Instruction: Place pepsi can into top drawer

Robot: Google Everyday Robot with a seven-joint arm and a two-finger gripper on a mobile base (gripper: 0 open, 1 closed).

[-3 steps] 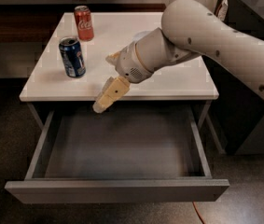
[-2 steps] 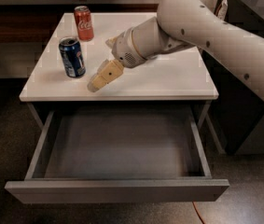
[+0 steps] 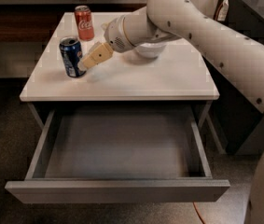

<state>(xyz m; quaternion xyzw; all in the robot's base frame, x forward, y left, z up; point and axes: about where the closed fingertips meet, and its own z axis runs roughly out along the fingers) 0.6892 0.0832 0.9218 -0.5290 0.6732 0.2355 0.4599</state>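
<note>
The Pepsi can (image 3: 70,55) stands upright near the left-hand edge of the bench (image 3: 169,80), its long axis vertical and its silver top facing up. It is a dark blue, glossy metal cylinder; the side turned to the camera shows only faint pale marks, and no logo can be made out.

The claw (image 3: 86,64) is at the can's right side, a tan, blocky, tapering piece slanting down to the left. Its tip overlaps the can's lower right flank, so that part of the can is hidden. Whether the claw is open, closed or gripping the can cannot be told from this angle.

Behind it the arm (image 3: 192,27) is smooth, off-white and rounded, studded with small dark dots, and is cut off at the right edge.

A red Coke can (image 3: 84,23) stands upright further back on the bench, apart from the blue one. A white rounded thing (image 3: 148,50), perhaps a bowl, sits mostly hidden under the arm.

The bench top is flat, matte white. Below it the drawer (image 3: 117,190) is pulled wide open: grey, flat-fronted, with a dull grey inside.
</note>
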